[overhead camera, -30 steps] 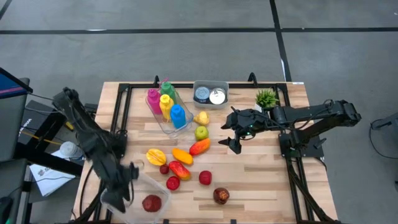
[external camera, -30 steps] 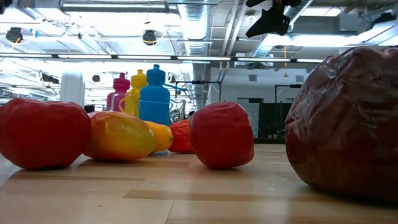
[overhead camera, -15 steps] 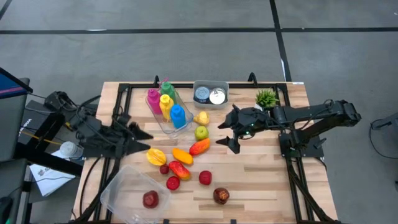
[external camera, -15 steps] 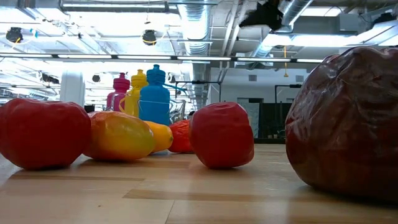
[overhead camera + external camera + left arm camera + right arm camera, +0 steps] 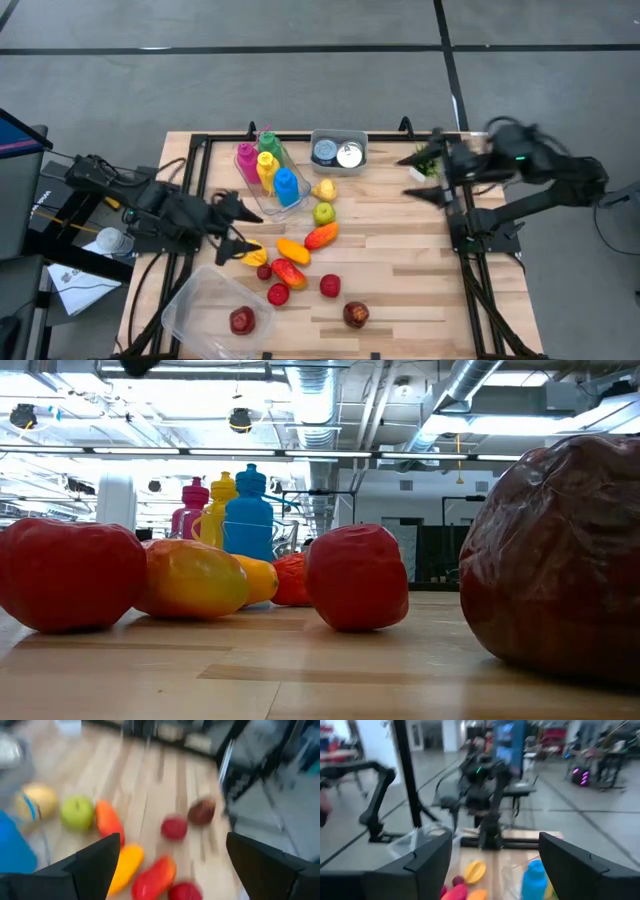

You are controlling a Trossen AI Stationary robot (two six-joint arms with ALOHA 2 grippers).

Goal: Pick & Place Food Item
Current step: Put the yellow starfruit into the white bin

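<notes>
Approach step. The left gripper, jaws apart and empty, hangs just beside the yellow fruit at the left of the food cluster. The clear container at the table's near-left corner holds 1 red fruit. Next move, by judgement: lower onto the ridged, star-shaped yellow piece and close. The right gripper (open, empty) is moving above the small plant.
</notes>
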